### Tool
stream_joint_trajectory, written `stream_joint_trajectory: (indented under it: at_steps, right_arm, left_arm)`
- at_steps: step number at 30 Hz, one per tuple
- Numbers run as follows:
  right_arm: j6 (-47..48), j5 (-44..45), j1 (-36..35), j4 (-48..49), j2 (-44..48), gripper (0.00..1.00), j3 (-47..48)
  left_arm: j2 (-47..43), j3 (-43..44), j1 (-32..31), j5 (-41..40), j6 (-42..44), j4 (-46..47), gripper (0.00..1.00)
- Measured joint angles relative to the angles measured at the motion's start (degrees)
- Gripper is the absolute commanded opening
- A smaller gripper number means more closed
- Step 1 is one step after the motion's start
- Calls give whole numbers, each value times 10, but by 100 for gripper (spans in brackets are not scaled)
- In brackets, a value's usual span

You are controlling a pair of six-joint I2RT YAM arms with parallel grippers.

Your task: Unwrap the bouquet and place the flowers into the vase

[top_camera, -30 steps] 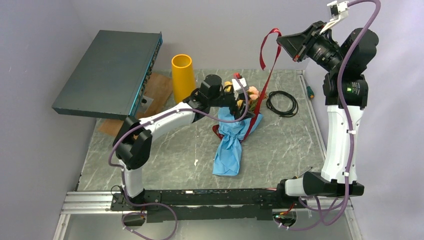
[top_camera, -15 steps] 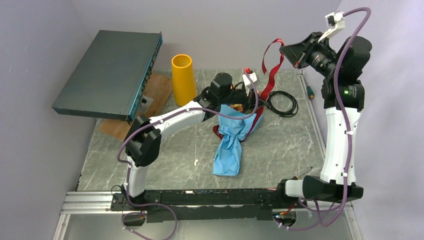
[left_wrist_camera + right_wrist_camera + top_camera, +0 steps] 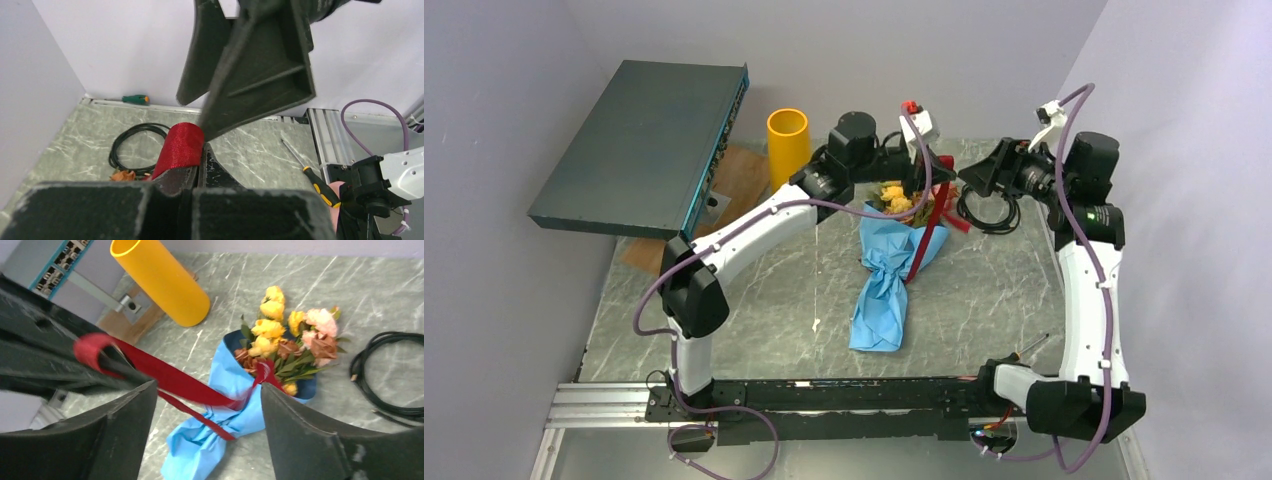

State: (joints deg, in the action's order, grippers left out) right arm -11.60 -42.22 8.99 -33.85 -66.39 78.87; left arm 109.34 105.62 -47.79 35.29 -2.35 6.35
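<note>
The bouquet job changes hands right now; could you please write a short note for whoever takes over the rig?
Left gripper: shut on the red ribbon, held above the bouquet.
Right gripper: open, holding nothing.
The bouquet lies on the table, with the flowers inside the blue paper. The vase stands upright with no flowers in it.
Done: ribbon pulled taut; I cannot tell whether the knot is undone.
Left: free the ribbon, open the paper, put the flowers in the vase.

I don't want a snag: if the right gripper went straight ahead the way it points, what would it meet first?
Probably the red ribbon, stretched from the left gripper to the bouquet across the gap of the open right gripper; the bouquet lies behind it. Depth is unclear.
</note>
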Motion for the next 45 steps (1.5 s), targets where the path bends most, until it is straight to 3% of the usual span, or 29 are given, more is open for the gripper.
stream_joint_trajectory:
  at_steps: [2, 9, 20, 29, 33, 40, 44, 45]
  right_arm:
    - [6, -4, 7, 3, 11, 99, -3]
    - [50, -46, 3, 14, 70, 100, -30]
    - [118, -124, -19, 109, 84, 100, -85]
    - [199, -107, -165, 150, 68, 96, -140]
    - [225, -92, -185, 158, 45, 83, -154]
    - [242, -75, -191, 185, 11, 42, -168]
    - [237, -72, -196, 199, 9, 0, -193]
    - [233, -71, -199, 201, 9, 0, -198]
  left_arm:
    - [2, 35, 7, 6, 0, -34, 0]
    - [21, 159, 43, 45, -26, -88, 0]
    - [28, 184, 61, 147, -123, -80, 0]
    - [30, 195, 73, 207, -230, -6, 0]
    - [30, 195, 76, 223, -265, 18, 0]
    - [30, 195, 81, 228, -304, 47, 0]
    - [30, 195, 92, 218, -314, 51, 0]
    - [30, 195, 95, 216, -314, 50, 0]
